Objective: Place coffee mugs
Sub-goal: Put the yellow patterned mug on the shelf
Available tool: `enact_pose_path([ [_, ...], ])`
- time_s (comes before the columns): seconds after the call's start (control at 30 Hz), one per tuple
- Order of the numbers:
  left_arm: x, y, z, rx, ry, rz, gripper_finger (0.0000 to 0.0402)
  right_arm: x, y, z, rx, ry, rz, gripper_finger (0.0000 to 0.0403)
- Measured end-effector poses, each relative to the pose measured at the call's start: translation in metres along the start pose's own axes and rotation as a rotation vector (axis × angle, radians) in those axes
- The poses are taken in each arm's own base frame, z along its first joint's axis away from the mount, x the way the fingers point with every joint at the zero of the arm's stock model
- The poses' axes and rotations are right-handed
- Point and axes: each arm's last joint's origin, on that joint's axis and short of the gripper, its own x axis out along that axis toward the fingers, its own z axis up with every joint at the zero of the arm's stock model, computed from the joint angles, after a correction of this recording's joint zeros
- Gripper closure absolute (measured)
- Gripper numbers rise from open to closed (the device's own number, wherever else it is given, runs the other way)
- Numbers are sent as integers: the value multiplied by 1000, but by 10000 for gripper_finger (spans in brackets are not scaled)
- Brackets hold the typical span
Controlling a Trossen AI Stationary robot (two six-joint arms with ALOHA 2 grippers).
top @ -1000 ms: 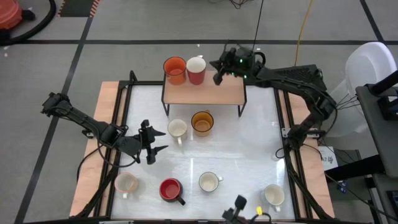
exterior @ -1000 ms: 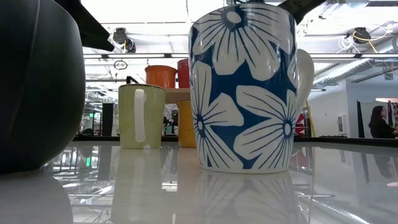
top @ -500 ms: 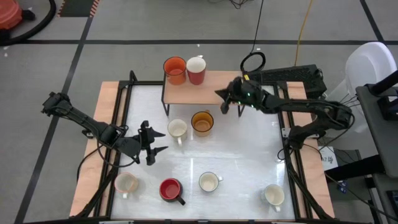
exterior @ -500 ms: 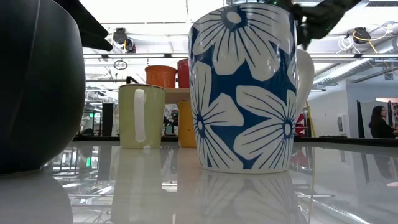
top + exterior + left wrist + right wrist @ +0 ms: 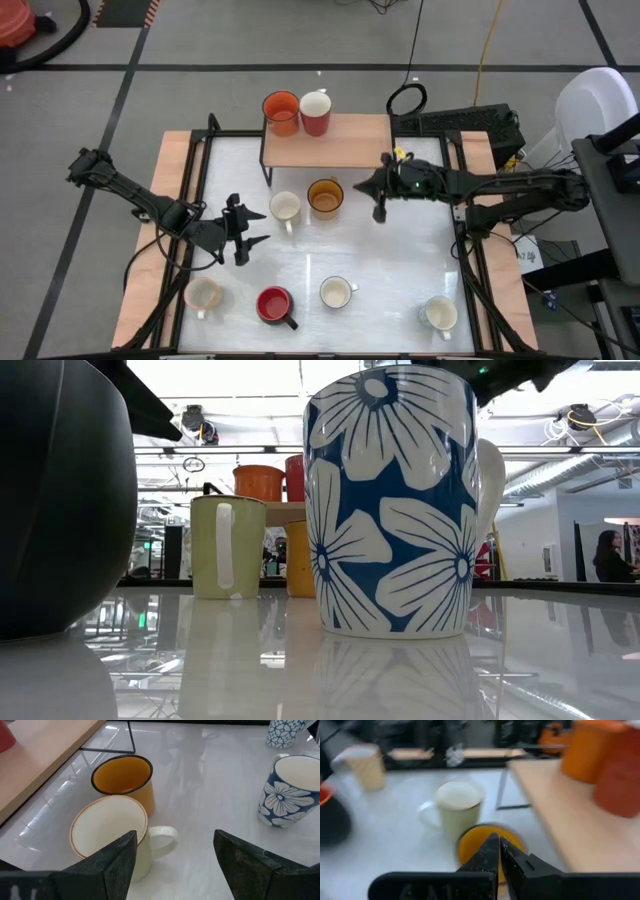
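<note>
Two mugs stand on the wooden shelf [image 5: 340, 148]: an orange mug [image 5: 281, 112] and a red mug [image 5: 315, 110]. On the table, a cream mug [image 5: 285, 208] and an amber mug [image 5: 325, 196] stand upright side by side. My right gripper [image 5: 362, 188] is shut, just right of the amber mug [image 5: 470, 840] and pointing at it. My left gripper [image 5: 245, 228] is open, left of the cream mug [image 5: 107, 832] and apart from it. Several more mugs stand along the near edge: a pale one [image 5: 203, 295], a red one [image 5: 274, 304], a blue-flowered one [image 5: 337, 292] and a white one [image 5: 439, 313].
The shelf stands on thin black legs at the table's far edge, its right half bare. Black rails [image 5: 462, 250] run along the table's left and right sides. Bare white table lies between the middle mugs and the near row. A person [image 5: 608, 555] shows far back in the room.
My right gripper has swung from above the shelf's far right corner toward the near edge and down, ending beside the amber mug's right side. The mugs have stayed where they were.
</note>
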Motion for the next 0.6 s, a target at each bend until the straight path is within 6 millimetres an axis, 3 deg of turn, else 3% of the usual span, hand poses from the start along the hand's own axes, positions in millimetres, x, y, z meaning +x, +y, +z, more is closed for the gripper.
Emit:
enact_pose_path([
  [0.3, 0, -1, 0, -30, 15, -41, 133, -3, 39, -4, -96, 23, 149, 403],
  [0.6, 1, -2, 8, -16, -40, -92, 133, -6, 50, -4, -129, 17, 186, 403],
])
